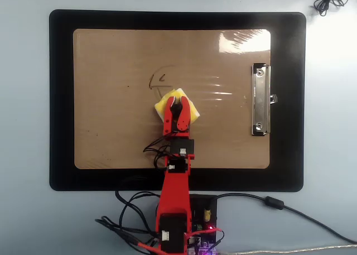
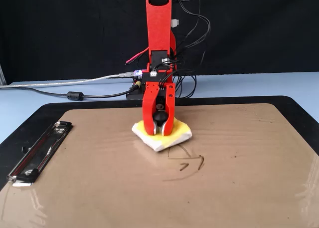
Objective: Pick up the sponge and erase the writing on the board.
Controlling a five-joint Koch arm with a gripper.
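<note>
Overhead, the red gripper (image 1: 176, 102) reaches up from the bottom of the frame and sits clenched on the sponge (image 1: 189, 112), its 2 jaws narrowly parted around the black knob. The sponge lies flat near the middle of the board (image 1: 111, 126), a yellow block turned corner-on. Just above and left of it runs the writing (image 1: 158, 80), a curved stroke with a short dash; its lower end meets the sponge's upper edge. The metal clip (image 1: 260, 99) stands at the right of the board, and the black mat (image 1: 61, 99) frames it all round.

Seen from the fixed view, the gripper (image 2: 159, 131) points down at centre frame with both jaws closed on the knob (image 2: 159, 116), pressing the sponge (image 2: 180, 133) onto the board (image 2: 89, 188). The writing (image 2: 189, 165) lies just below and right of the sponge, toward the lower centre. The clip (image 2: 40, 150) lies at the left edge.
</note>
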